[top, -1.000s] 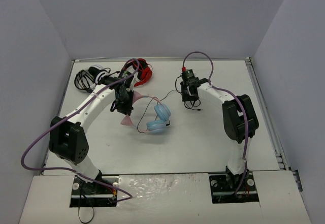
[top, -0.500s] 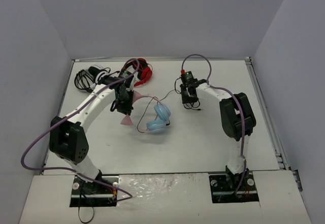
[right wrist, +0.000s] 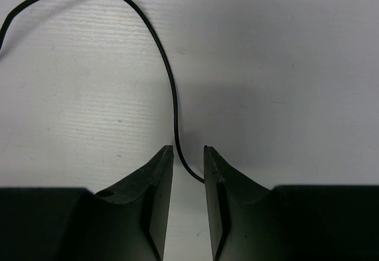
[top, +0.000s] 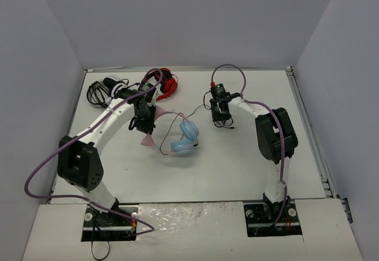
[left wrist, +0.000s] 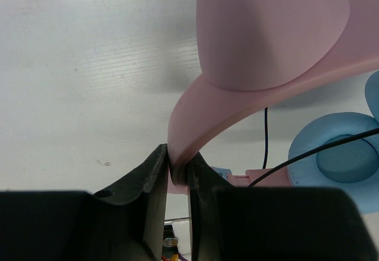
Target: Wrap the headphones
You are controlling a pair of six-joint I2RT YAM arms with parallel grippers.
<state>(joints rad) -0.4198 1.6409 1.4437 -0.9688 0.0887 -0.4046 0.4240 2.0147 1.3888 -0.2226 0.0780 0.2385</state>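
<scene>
The white table (top: 237, 166) carries both arms, reaching toward its middle. The headphones (top: 188, 132) lie near the centre, the blue ear cups on the surface and the pink headband arching toward the left arm. Red-and-black headphones (top: 169, 85) and a black-and-white pair (top: 109, 86) sit at the far left edge. The left gripper (left wrist: 177, 157) is pressed tight on the pink headband's edge. The right gripper (right wrist: 188, 150) stands narrowly parted, apart from the ear cups, the thin black cable (right wrist: 160, 54) running loosely between its fingers
</scene>
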